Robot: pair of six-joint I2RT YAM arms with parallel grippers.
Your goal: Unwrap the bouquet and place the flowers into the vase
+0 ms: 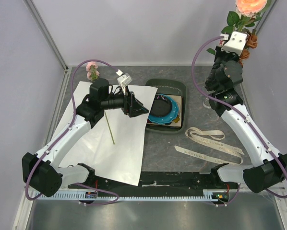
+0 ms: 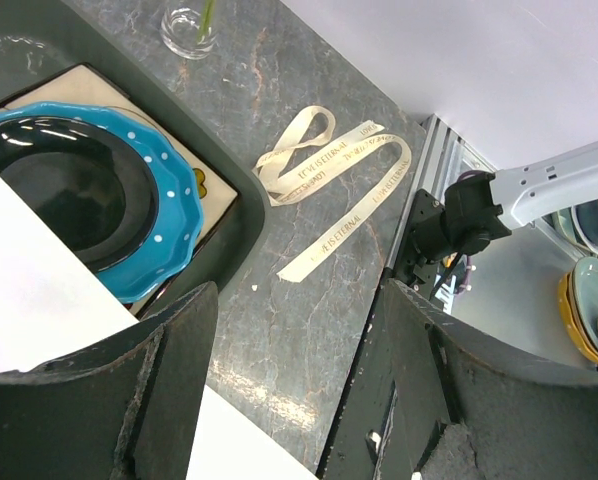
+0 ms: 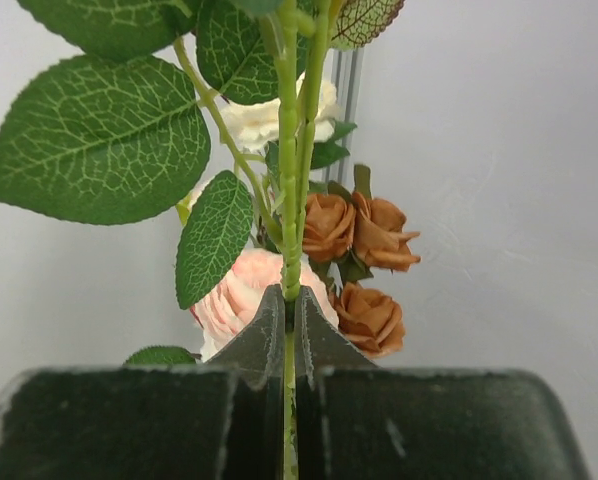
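My right gripper is shut on the thin green stems of the flowers: peach, cream and brown rose blooms with big leaves. It holds them raised at the back right, with a peach bloom on top. The vase stands right of the tray with a bit of green stem in it, and the right arm partly hides the vase from above. One pink flower lies with its stem across the flattened white paper wrap. My left gripper hovers open over the paper's right edge, its jaws holding nothing.
A dark green tray holds a blue-rimmed black plate right of the paper. The loose cream ribbon lies on the table in front of the right arm. A metal rail runs along the near edge.
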